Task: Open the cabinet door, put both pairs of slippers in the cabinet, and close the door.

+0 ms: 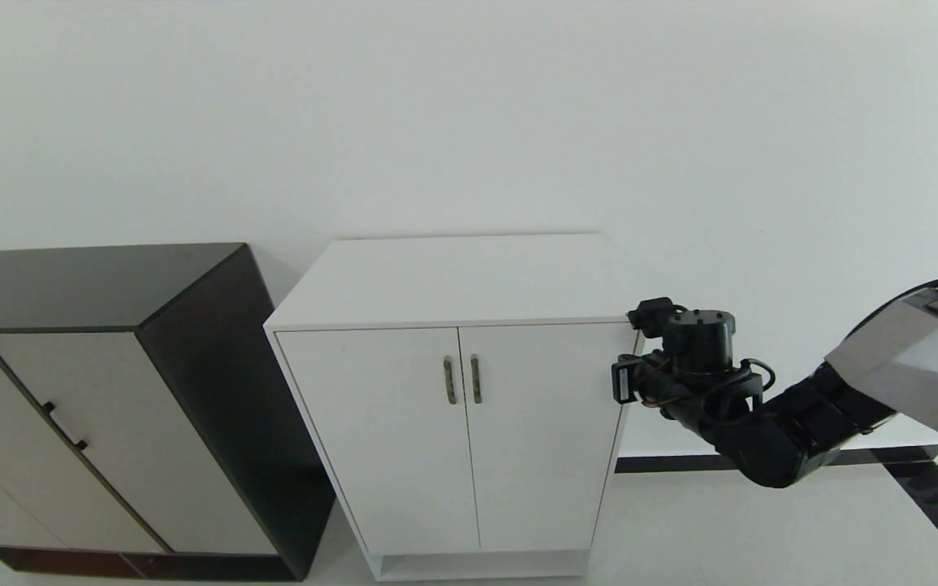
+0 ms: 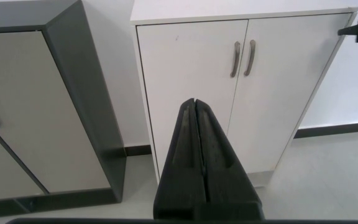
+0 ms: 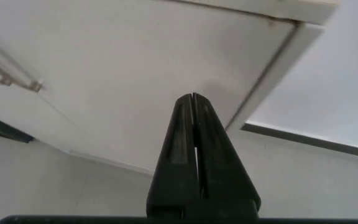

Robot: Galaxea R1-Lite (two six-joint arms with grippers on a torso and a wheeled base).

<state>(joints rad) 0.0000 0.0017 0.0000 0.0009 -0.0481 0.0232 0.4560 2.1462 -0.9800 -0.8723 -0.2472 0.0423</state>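
Two cabinet doors (image 1: 392, 439) sit shut mid-frame in my head view, right arm (image 1: 762, 443) at the cabinet's upper right corner. Left wrist: left tool (image 2: 194, 104) pressed together, facing them. Right wrist: right tool (image 3: 193, 99) pressed together, near one door.

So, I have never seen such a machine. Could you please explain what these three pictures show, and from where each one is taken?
It is a robot with two arms. The wide picture is from a camera on its head: a white cabinet, doors closed, a dark cabinet beside it, and the right arm by the white cabinet's upper corner. The other two are from wrist cameras. The black wedge in each is the left gripper and the right gripper, both shut, holding nothing.
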